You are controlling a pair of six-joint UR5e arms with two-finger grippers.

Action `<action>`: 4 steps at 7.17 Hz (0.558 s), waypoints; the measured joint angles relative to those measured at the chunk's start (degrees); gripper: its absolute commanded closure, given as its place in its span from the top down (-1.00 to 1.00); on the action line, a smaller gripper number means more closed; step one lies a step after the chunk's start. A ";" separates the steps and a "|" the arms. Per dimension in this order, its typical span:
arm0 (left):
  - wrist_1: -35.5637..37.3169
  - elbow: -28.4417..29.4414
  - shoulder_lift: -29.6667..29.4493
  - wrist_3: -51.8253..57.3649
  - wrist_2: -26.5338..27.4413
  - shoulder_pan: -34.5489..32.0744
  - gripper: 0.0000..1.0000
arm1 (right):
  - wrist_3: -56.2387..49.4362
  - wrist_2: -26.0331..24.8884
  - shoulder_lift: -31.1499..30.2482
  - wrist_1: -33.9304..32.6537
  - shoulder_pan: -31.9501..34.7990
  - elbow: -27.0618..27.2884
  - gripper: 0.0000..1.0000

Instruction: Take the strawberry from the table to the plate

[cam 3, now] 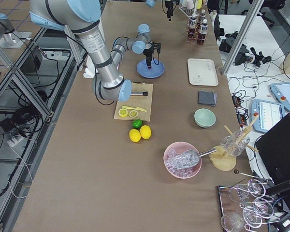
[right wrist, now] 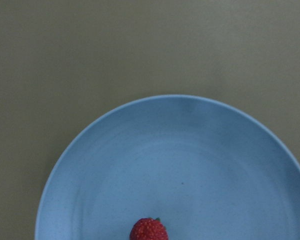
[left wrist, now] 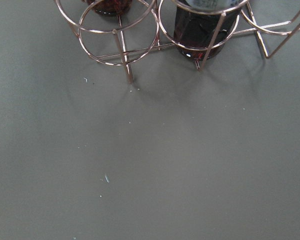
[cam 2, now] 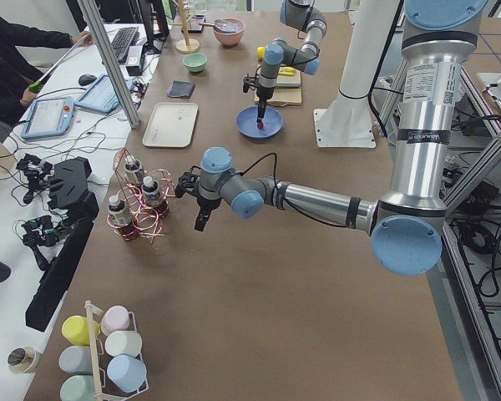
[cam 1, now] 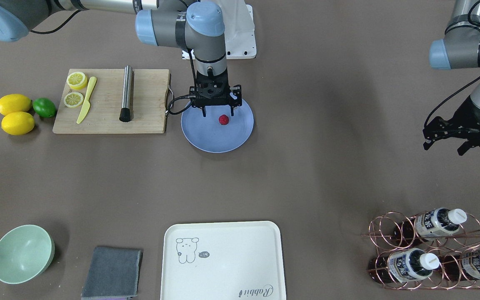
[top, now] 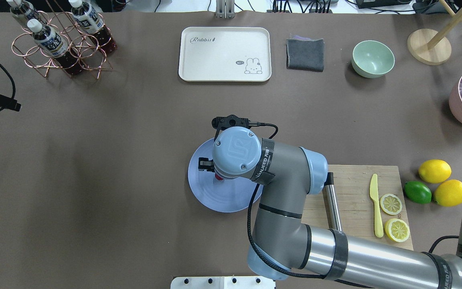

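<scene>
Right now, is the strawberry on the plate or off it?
On: the strawberry sits on the plate, inside its rim.

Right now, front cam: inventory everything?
strawberry: 1, red, on plate
plate: 1, blue, beside board
cutting board: 1, wooden, robot's right
lemon halves: 2, yellow, on board
knife: 1, yellow, on board
cylinder: 1, metal, on board
lemons: 2, yellow, beside board
lime: 1, green, by lemons
bowl: 1, mint, operators' edge
cloth: 1, grey, beside bowl
tray: 1, cream, operators' edge
rack: 1, copper, three bottles inside
right gripper: 1, black, fingers apart above strawberry
left gripper: 1, black, open, near rack
</scene>
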 measured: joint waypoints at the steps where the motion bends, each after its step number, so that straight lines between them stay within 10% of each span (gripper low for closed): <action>1: 0.32 0.17 0.78 2.86 -0.98 -1.56 0.97 | -0.38 2.68 -1.41 -3.08 2.46 3.34 1.00; 4: 1.91 0.39 3.37 9.53 -3.96 -6.73 0.97 | -15.24 13.00 -12.77 -12.03 16.31 13.35 1.00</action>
